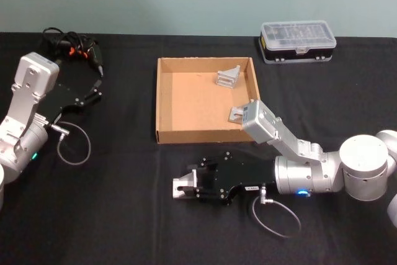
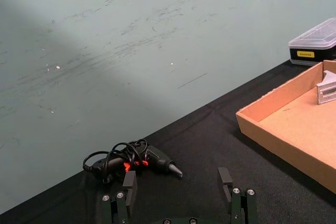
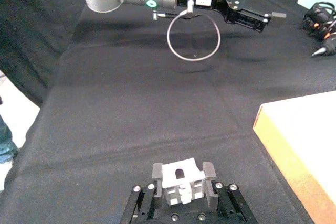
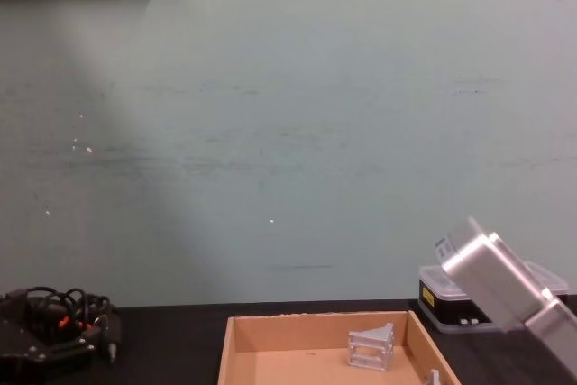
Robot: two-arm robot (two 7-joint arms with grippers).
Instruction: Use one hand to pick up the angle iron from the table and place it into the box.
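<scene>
Right tool (image 1: 180, 188) closed on an angle iron (image 1: 184, 188), low over the desk (image 1: 111, 215) just in front of the box (image 1: 162, 100), left tool (image 1: 97, 84) open, well left of box.

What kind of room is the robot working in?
Probably a workshop or robot test lab: a black table by a plain wall, a cardboard box holding metal brackets, a corded hot glue gun and a small parts case.

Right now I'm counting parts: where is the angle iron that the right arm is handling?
In the head view it sits between the right gripper's fingers, low over the black table, just in front of the cardboard box's near-left corner: angle iron.
</scene>
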